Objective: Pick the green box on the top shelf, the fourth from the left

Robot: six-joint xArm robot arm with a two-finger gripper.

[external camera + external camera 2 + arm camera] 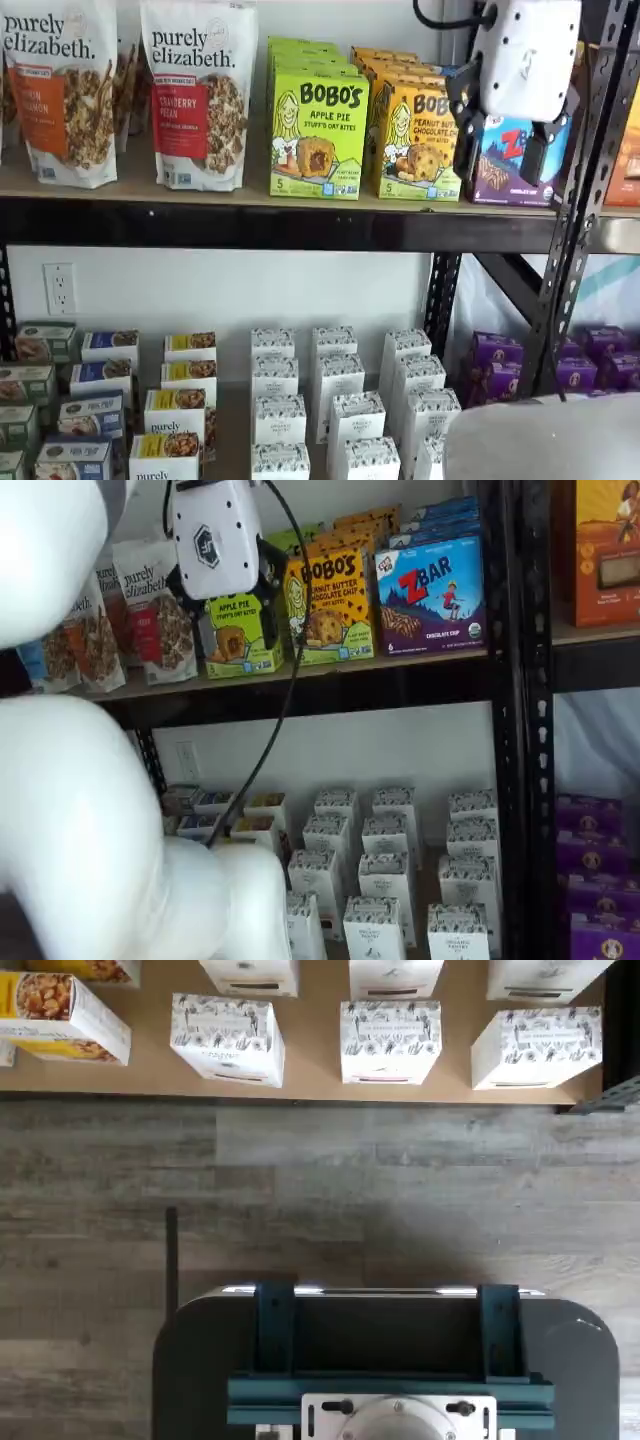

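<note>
The green box [318,135] stands upright at the front of a row on the top shelf [200,226], between a granola bag and a yellow-orange Bobo's box. In a shelf view [243,632] its upper part is hidden behind my gripper. My gripper [500,148] hangs in front of the shelf at box height. Its two black fingers [464,125] stand apart with a plain gap and nothing between them. In a shelf view the gripper [228,598] lines up with the green box. The wrist view shows neither the green box nor the fingers.
Purely Elizabeth granola bags [200,95] stand left of the green box; the yellow-orange Bobo's box [418,140] and a ZBar box [432,595] stand right. A black upright [510,720] stands beside them. Small white boxes [390,1042] fill the lower level. A cable [290,670] hangs down.
</note>
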